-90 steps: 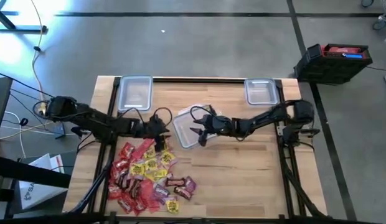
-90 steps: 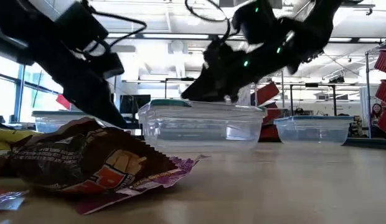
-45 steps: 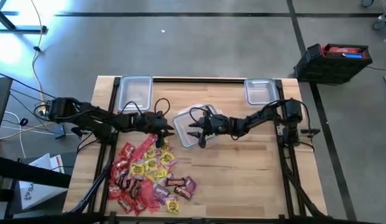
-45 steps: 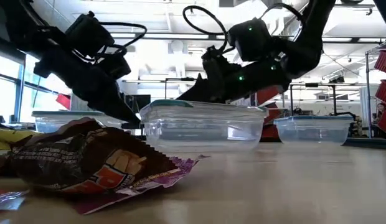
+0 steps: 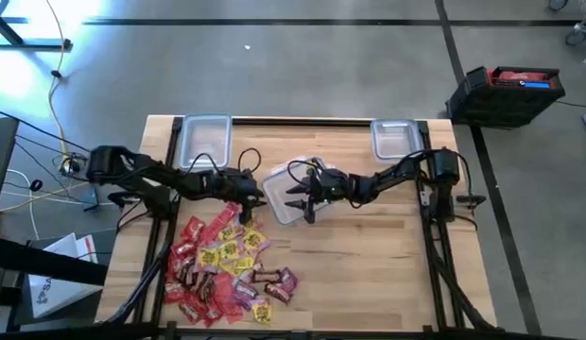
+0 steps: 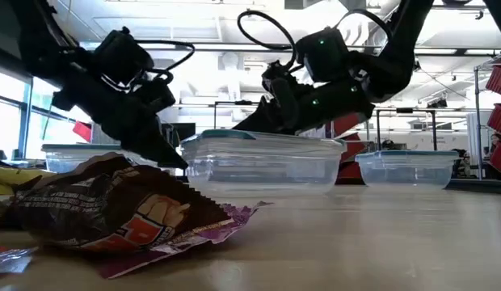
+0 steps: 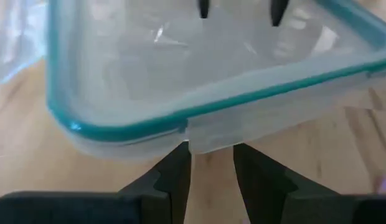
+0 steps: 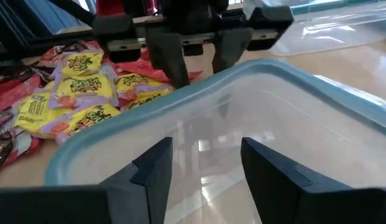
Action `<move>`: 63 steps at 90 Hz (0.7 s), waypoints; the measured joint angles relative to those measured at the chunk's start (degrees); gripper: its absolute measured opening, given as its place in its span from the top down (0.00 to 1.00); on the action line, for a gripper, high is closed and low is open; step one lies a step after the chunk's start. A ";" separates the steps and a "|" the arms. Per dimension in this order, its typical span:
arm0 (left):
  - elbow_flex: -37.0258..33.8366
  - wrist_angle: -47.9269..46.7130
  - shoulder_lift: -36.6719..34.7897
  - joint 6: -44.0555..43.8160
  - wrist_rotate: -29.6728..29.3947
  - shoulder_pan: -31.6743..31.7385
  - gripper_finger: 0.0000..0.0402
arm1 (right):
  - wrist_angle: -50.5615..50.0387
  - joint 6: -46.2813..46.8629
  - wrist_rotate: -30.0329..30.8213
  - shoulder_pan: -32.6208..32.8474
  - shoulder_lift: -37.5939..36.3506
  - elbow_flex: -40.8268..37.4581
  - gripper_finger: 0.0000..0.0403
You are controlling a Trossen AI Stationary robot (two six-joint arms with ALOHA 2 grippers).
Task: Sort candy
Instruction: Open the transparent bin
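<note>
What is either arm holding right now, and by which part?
Nothing. The left gripper is open at one side of the clear container, and the right gripper is open over that container's opposite rim. No candy is held.
</note>
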 joint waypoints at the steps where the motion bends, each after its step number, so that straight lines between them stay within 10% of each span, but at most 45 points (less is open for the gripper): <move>1: 0.06 0.27 0.30 -0.19 0.23 -0.17 0.74 | 0.00 -0.04 -0.06 -0.02 0.00 0.00 0.60; 63: 0.31 4.72 3.22 -2.41 -2.32 -2.44 0.74 | -1.87 -0.10 -0.71 0.22 0.00 0.03 0.60</move>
